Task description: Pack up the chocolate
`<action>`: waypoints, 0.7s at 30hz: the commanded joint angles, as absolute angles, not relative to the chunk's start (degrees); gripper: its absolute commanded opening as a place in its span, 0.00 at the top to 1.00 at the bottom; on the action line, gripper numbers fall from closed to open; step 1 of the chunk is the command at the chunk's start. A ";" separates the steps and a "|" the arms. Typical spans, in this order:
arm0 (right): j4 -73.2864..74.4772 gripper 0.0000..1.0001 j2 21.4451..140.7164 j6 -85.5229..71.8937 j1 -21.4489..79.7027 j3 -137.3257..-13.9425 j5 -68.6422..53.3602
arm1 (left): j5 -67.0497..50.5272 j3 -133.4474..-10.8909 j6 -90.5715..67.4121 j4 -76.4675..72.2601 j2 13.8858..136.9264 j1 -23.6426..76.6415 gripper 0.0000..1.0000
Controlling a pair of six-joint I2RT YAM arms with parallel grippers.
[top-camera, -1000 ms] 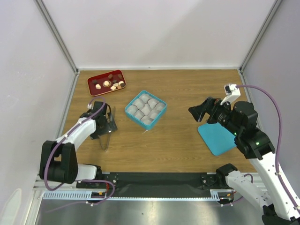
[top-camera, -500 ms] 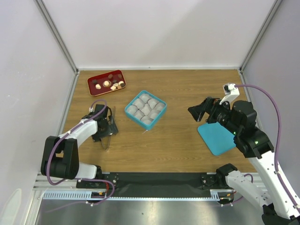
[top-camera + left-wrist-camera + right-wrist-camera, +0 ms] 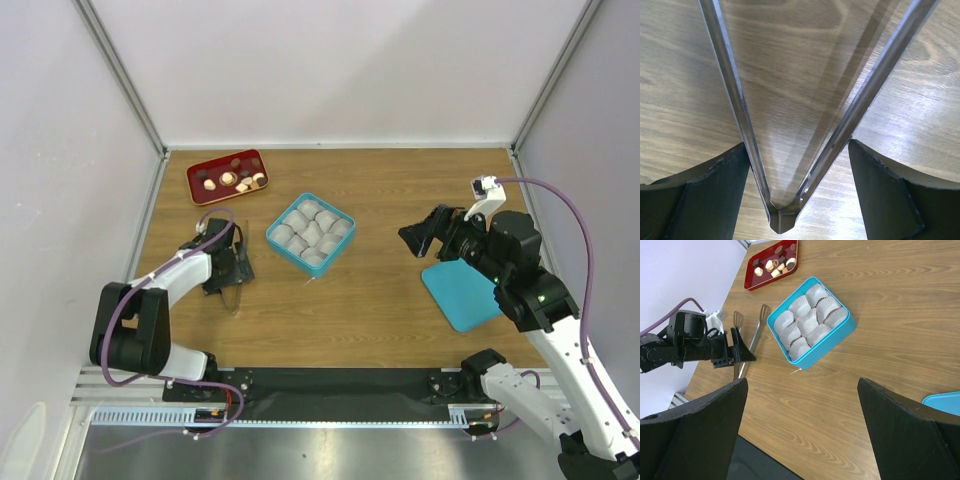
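Top external: chocolate [image 3: 229, 178] in red tray [image 3: 198, 172], left end effector [image 3: 228, 268] astride tongs [image 3: 757, 327]

Small round pieces, dark brown and light tan, loose in the red tray at far-left corner of counter [image 3: 400, 190]. Well apart from both end effectors. Near counter middle, teal box [image 3: 276, 242], right of the tray and nearer the arms, packed with white crinkled paper cups [image 3: 312, 230] in three rows of three. Flat on counter at right, teal lid [image 3: 462, 297], well apart from the box, partly under right arm.

Left wrist view: left end effector low over counter, fingers [image 3: 700, 200] spread wide on either side of the metal tongs' hinge end. Left finger against left tong arm; right fingertip just beside or touching right tong arm, contact not certain. Tong arms splayed in a V, not squeezed. Per right wrist view, tongs flat on the wood between teal box and counter's left edge. No firm hold visible.

Right wrist view: right end effector [image 3: 802, 385] raised above counter, jaws spread wide, nothing between them. Aimed across counter toward box, tray and left arm. In top external, placed just beyond the lid's far-left corner, right of the box.
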State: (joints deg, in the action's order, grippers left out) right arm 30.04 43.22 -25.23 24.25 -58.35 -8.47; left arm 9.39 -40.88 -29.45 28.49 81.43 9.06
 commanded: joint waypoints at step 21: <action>29.09 0.00 40.08 -23.55 24.61 -58.27 -8.88 | 9.41 -42.89 -24.61 21.45 85.52 9.32 0.04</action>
State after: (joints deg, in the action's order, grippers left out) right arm 30.11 40.56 -24.60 24.25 -58.28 -8.49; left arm 10.11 -43.88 -25.39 24.25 85.30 9.87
